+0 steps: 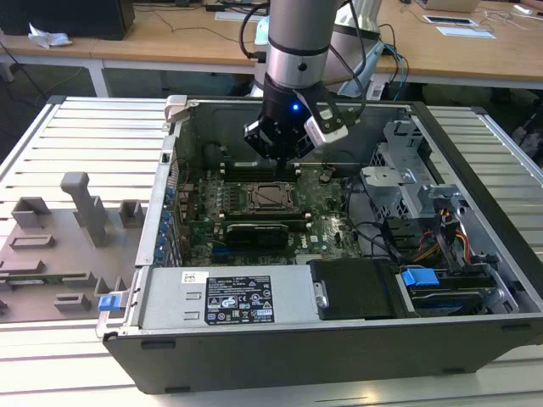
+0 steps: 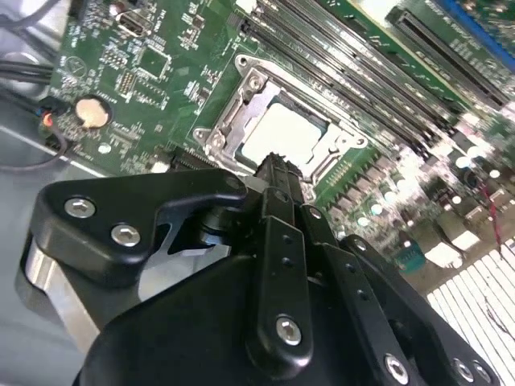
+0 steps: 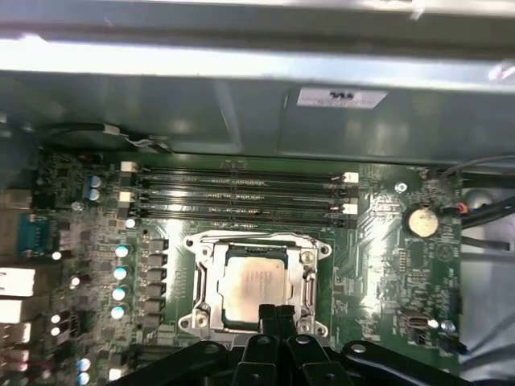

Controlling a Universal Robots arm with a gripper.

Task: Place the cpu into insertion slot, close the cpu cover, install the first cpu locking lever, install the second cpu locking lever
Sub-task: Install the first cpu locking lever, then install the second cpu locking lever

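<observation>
Gripper fingers pressed together, empty, just above the cpu cover.
Cpu sits beneath; the exterior view adds wooden desks (behind the case).

Open computer case lies on a slatted metal table. Green motherboard carries four long memory slots and a coin-cell battery. Power supply sits along the near case wall. Grey fixture block rests on the exterior view's left. Wooden desks stand behind.
</observation>
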